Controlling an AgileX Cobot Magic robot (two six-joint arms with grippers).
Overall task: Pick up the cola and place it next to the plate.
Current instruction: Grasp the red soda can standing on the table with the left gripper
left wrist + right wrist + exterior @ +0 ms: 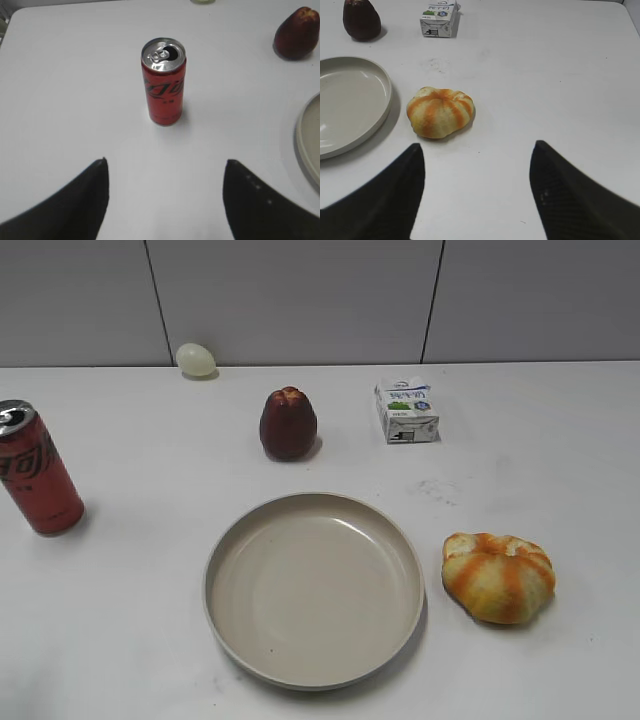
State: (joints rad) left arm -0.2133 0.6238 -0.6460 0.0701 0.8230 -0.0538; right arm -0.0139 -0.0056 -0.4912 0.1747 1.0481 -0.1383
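The plate [314,588] is big, round and cream-colored. It is shallow, with a rim that goes up all the way around. It looks smooth and a bit shiny. There is no food in it, just its bare bottom. It sits on the white table [560,440], near the front and in the middle.

The cola [163,81] is a tall, thin red can with black curly letters on its side. Its top is silver and round, with a little pull tab and a dark hole by the tab. The can stands straight up, so its long way goes up and down and the silver top points up. It is far over on the left side of the table, well apart from the plate.

My left gripper [165,200] is wide open and holds nothing. Its two dark fingers sit low in my left wrist view, and the can stands beyond them, lined up with the gap but not touching.

My right gripper [477,195] is wide open too, and it holds nothing.

A bumpy, round bread roll with orange and yellow stripes lies just to the right of the plate. A dark red fruit [288,424] shaped like a fat pear stands behind the plate. A small white-and-blue carton [406,410] shaped like a box stands to the right of the fruit. A pale, smooth egg [195,359] lies at the back by the gray wall.
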